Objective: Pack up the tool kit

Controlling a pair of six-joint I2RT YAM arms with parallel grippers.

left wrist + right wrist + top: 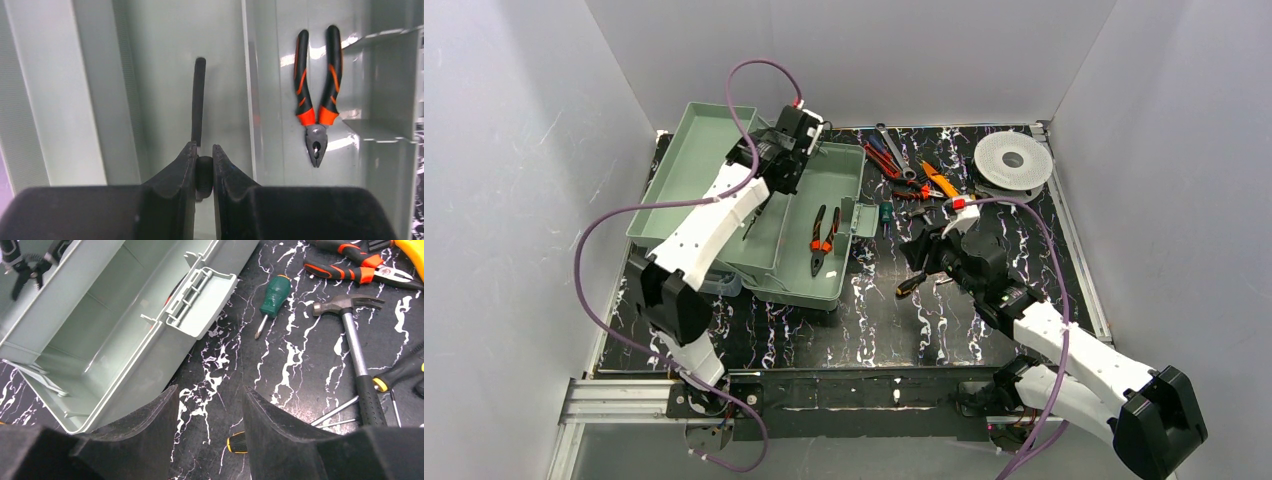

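The tool kit (844,170) is a pale green box lying open at the back left, its floor (160,75) filling the left wrist view. Black-and-orange pliers (316,95) lie inside it. My left gripper (204,152) hangs over the box interior, shut on a thin black rod-like tool (198,100) that sticks out beyond the fingertips. My right gripper (210,390) stands open above the marbled table, just right of the box's near corner (100,335). Nothing is between its fingers. A black-and-yellow screwdriver handle (236,442) lies below them.
Loose tools lie right of the box: a green screwdriver (272,297), a hammer (357,350), red-and-black pliers (360,270), wrenches and more pliers (904,165). A round white spool (1012,160) sits at the back right. Grey walls close in the table.
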